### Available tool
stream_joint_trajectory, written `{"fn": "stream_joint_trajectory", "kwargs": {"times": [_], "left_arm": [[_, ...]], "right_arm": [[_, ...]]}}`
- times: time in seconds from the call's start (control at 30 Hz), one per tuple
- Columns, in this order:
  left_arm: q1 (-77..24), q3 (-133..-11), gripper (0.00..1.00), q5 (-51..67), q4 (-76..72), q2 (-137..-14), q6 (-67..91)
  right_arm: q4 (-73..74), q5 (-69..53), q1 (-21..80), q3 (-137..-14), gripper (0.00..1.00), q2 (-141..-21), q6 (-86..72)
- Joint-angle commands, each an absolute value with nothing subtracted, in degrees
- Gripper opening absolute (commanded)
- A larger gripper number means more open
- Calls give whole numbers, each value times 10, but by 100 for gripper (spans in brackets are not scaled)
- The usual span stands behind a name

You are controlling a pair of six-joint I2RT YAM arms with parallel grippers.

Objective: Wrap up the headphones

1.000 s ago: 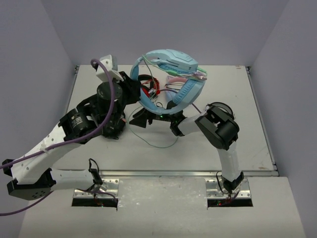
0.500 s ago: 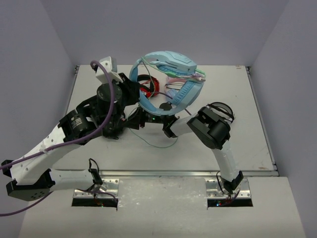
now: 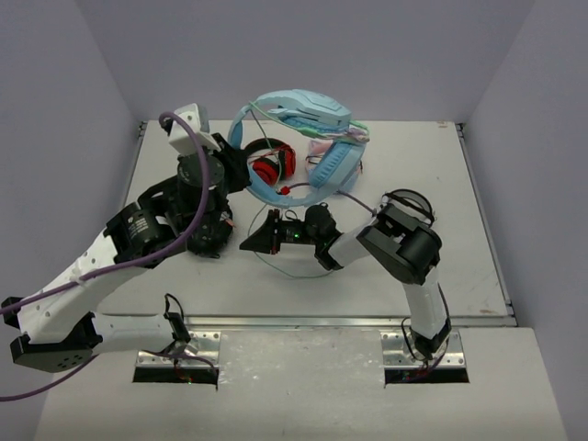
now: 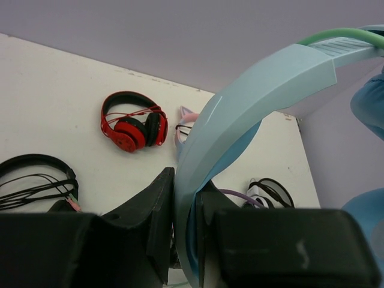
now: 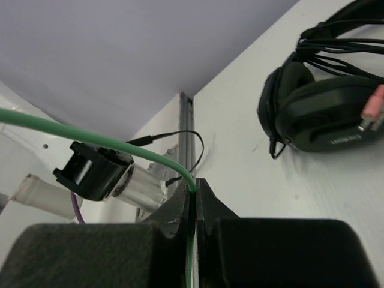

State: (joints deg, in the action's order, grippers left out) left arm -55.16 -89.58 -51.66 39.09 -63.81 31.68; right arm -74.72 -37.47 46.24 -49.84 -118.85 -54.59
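Note:
The large light-blue headphones hang above the middle of the table, held up by their wide headband. My left gripper is shut on that headband, which runs up between its black fingers in the left wrist view, where the gripper shows the band pinched. The thin mint-green cable arcs down from the left into my right gripper, which is shut on it. From above, the right gripper lies low and points left, with a loop of cable beneath it on the table.
A red pair lies under the lifted headphones. A black pair rests near the left arm. A white-and-black pair sits by the right elbow. A pale pair with pink ears lies farther back. The table's left rim is close.
My right gripper went from open to shut on the green cable and shifted nearer. The left gripper carried the headphones slightly left, uncovering the red pair.

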Motion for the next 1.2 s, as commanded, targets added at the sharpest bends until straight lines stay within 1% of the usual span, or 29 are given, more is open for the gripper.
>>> {"fn": "stream_joint_trajectory", "kwargs": {"times": [0.0,0.13,0.17,0.33,0.47,0.57,0.6,0.67,0.7,0.83,0.93,1.07,1.17], "left_arm": [[-555,-943,0,-567,337,-621,329],[-539,-982,0,-602,361,-636,319],[-529,-986,0,-600,364,-641,318],[-428,-1009,0,-525,359,-660,305],[-416,-1051,0,-528,369,-707,286],[-408,-1072,0,-542,369,-726,271],[-405,-1080,0,-553,367,-730,265],[-397,-1089,0,-555,369,-746,251],[-382,-1092,0,-542,370,-751,247],[-331,-1079,0,-490,374,-763,259],[-314,-1063,1,-479,367,-770,271],[-283,-1069,0,-440,371,-789,295],[-280,-1079,0,-459,372,-809,294]], "right_arm": [[-790,-328,439,-445,1,-1132,-530],[-797,-300,420,-365,1,-1058,-506],[-787,-294,418,-351,1,-1021,-498],[-789,-272,418,-259,1,-927,-464],[-786,-283,419,-202,1,-857,-460],[-765,-269,419,-168,1,-786,-452],[-748,-267,419,-151,1,-742,-436],[-688,-265,421,-142,1,-697,-419],[-671,-261,421,-134,1,-653,-404],[-517,-236,422,-135,1,-551,-356],[-446,-247,424,-156,1,-513,-342],[-397,-262,428,-177,1,-503,-327],[-371,-259,431,-182,1,-491,-316]]}}
